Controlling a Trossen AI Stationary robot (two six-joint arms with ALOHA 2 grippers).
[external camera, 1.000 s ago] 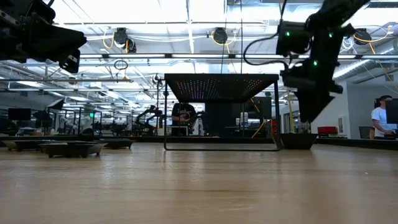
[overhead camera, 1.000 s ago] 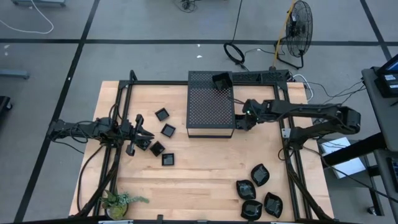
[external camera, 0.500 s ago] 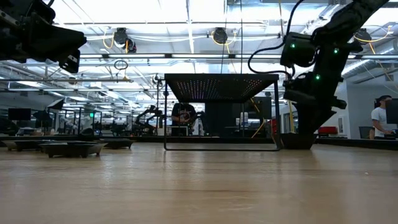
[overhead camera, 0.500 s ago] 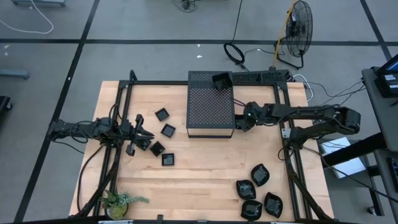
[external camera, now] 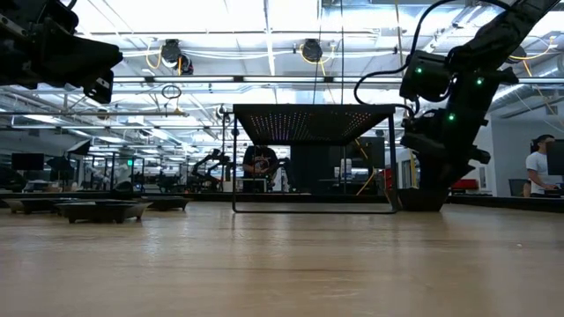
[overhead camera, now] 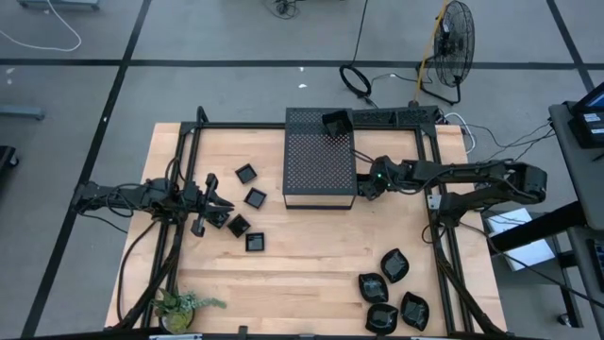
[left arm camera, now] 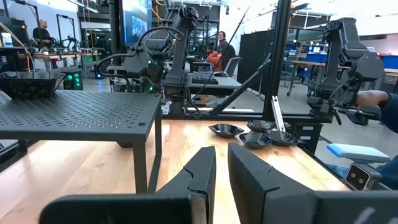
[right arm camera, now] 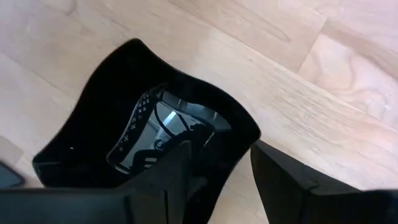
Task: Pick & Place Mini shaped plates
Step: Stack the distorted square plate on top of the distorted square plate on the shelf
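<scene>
Right beside the perforated box [overhead camera: 320, 158], on its right edge, the right gripper [overhead camera: 369, 186] is sitting low over the worktop [overhead camera: 302, 264], and in the right wrist view its jaws are straddling the rim of a black leaf-shaped plate [right arm camera: 143, 124] lying on the wood, one finger inside the dish and one outside, still spread rather than clamping it. Four more leaf-shaped plates [overhead camera: 389, 288] are sitting clustered near the worktop's front right corner, and the square plates [overhead camera: 246, 201] are lying scattered on the left half. The left gripper [overhead camera: 209, 207] is waiting right by those, jaws nearly pressed together with only a thin gap and nothing between them.
</scene>
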